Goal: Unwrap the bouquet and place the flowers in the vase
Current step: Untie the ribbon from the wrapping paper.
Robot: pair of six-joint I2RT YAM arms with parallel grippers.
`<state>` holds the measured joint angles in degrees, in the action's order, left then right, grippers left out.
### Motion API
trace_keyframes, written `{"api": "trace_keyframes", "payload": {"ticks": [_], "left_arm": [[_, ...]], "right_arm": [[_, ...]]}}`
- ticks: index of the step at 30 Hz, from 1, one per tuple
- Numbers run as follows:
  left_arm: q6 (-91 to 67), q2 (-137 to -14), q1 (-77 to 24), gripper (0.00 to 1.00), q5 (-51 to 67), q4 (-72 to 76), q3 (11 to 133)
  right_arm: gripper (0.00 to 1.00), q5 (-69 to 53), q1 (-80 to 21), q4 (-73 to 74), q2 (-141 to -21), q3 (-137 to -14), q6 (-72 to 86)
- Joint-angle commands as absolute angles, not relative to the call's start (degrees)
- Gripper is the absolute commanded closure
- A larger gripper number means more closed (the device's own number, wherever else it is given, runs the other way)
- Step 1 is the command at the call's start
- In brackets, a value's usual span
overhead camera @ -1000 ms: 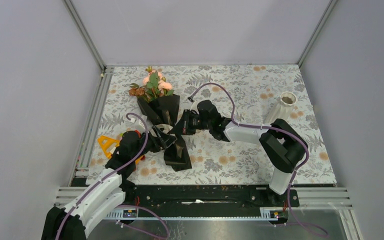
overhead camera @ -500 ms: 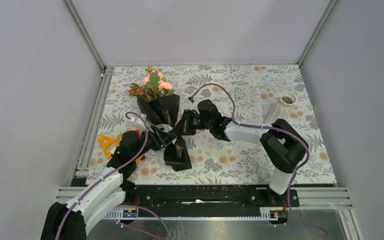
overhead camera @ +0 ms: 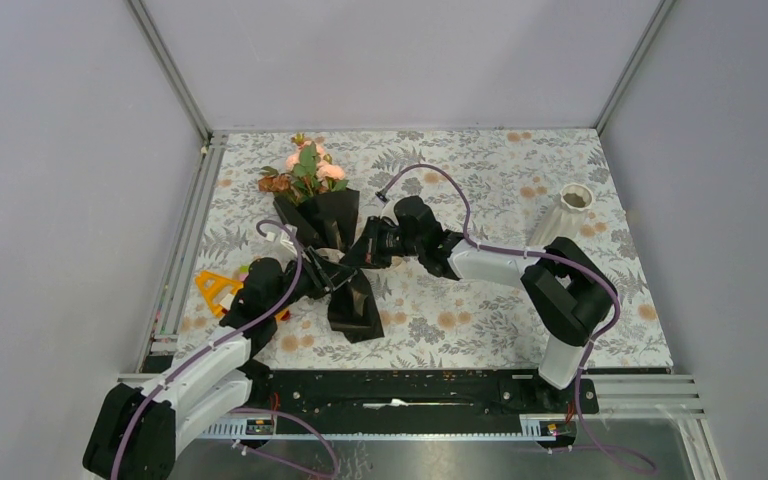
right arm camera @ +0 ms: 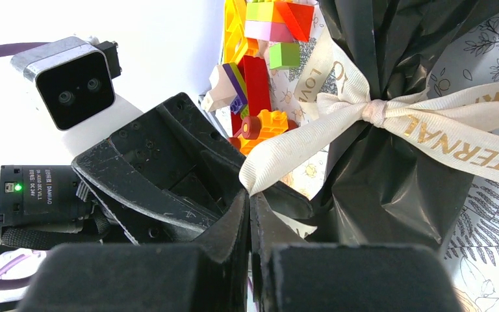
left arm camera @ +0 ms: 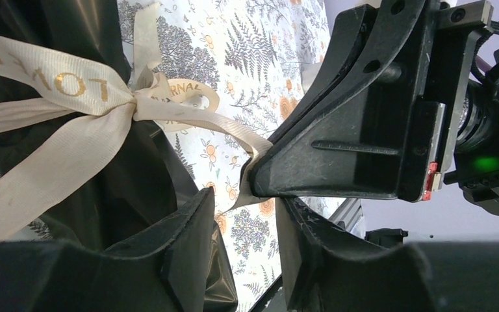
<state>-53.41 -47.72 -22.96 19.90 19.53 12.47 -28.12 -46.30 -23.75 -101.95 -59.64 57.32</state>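
Observation:
The bouquet (overhead camera: 322,212) lies at the back left, its black wrapping running toward me, with the flowers (overhead camera: 305,168) at its far mouth. A cream ribbon (left arm camera: 71,84) is knotted round the wrapping (right arm camera: 390,188). My right gripper (right arm camera: 249,195) is shut on one ribbon tail (right arm camera: 299,146), pulled taut from the knot; from above it (overhead camera: 368,250) sits beside the wrapping. My left gripper (left arm camera: 243,221) is open with a narrow gap, just under the right fingers (left arm camera: 338,162), nothing clamped; from above it (overhead camera: 338,278) hovers over the wrapping. The white vase (overhead camera: 567,212) stands at the far right.
A colourful toy-block car (overhead camera: 218,290) lies left of the bouquet, also seen in the right wrist view as blocks (right arm camera: 260,97). Metal rails (overhead camera: 190,240) border the floral mat on the left. The two grippers are very close together over the wrapping.
My left gripper's jaws have narrowed and it has shifted slightly toward the right gripper. The right gripper has stayed shut on the ribbon tail, keeping still.

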Motion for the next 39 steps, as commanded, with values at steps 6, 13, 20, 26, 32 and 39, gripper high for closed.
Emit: {"api": "trace_keyframes", "payload": {"ticks": [6, 13, 20, 26, 32, 39], "left_arm": [[-54.57, -48.00, -22.72, 0.73, 21.30, 26.86, 11.64], [-54.71, -48.26, -22.66, 0.89, 20.85, 26.92, 11.43], [-52.57, -48.46, -22.39, 1.00, 22.68, 23.23, 12.98], [-43.87, -49.85, -20.38, 1.00, 26.23, 5.59, 20.76], [-35.08, -51.10, -15.35, 1.00, 31.53, -8.51, 28.03], [-19.25, -55.32, -13.19, 1.00, 29.99, -26.56, 38.85]], "right_arm": [[1.00, -29.04, -45.93, -23.05, -99.81, -62.42, 56.95], [1.00, -28.93, -45.92, -22.86, -99.67, -62.23, 57.00], [1.00, -28.67, -45.92, -21.72, -98.89, -62.16, 55.54], [0.56, -22.49, -45.88, -12.28, -93.53, -62.20, 44.88], [0.40, -9.37, -45.73, 0.45, -85.74, -60.94, 33.67], [0.32, 2.33, -45.77, 9.61, -81.72, -57.97, 27.26]]}}
